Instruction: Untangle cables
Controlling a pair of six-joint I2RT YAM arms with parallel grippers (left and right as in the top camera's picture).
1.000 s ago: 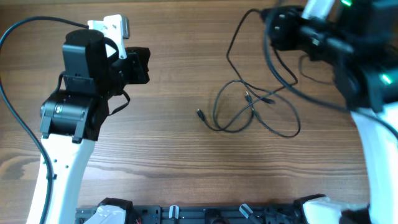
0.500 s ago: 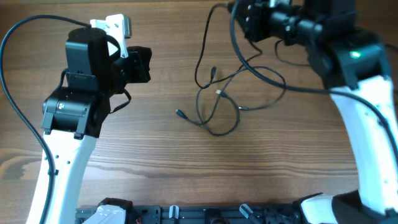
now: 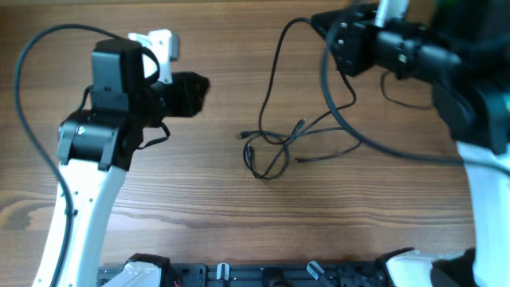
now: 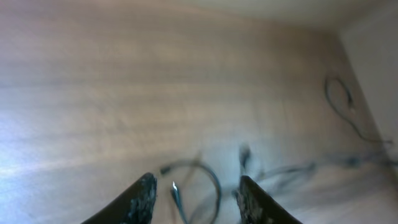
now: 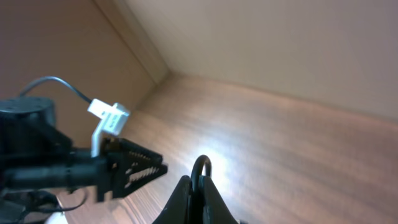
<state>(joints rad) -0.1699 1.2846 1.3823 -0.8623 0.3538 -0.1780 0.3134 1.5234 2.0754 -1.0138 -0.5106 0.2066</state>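
Note:
The cables are thin black cords. In the overhead view they hang in a loose tangle (image 3: 269, 150) above the wooden table at mid-centre, with small plugs at the ends. One strand (image 3: 271, 76) rises from it up to my right gripper (image 3: 328, 29) at the top right. In the right wrist view that gripper (image 5: 198, 182) is shut on a loop of cable (image 5: 200, 163), held above the table. My left gripper (image 3: 199, 86) is left of the tangle, open and empty. In the left wrist view, cable loops (image 4: 205, 180) hang blurred between its open fingers (image 4: 196, 186), further away above the table.
The wooden table (image 3: 199, 199) runs to a wall at the back. A black rail (image 3: 263, 275) with clips lines the front edge. The arms' own thicker black wires hang by each arm, one at the left (image 3: 32, 135). The left gripper also shows in the right wrist view (image 5: 134, 169).
My right gripper swung left and then back right with the strand in it, swinging the tangle left and towards the front. My left gripper has moved slightly right towards the tangle.

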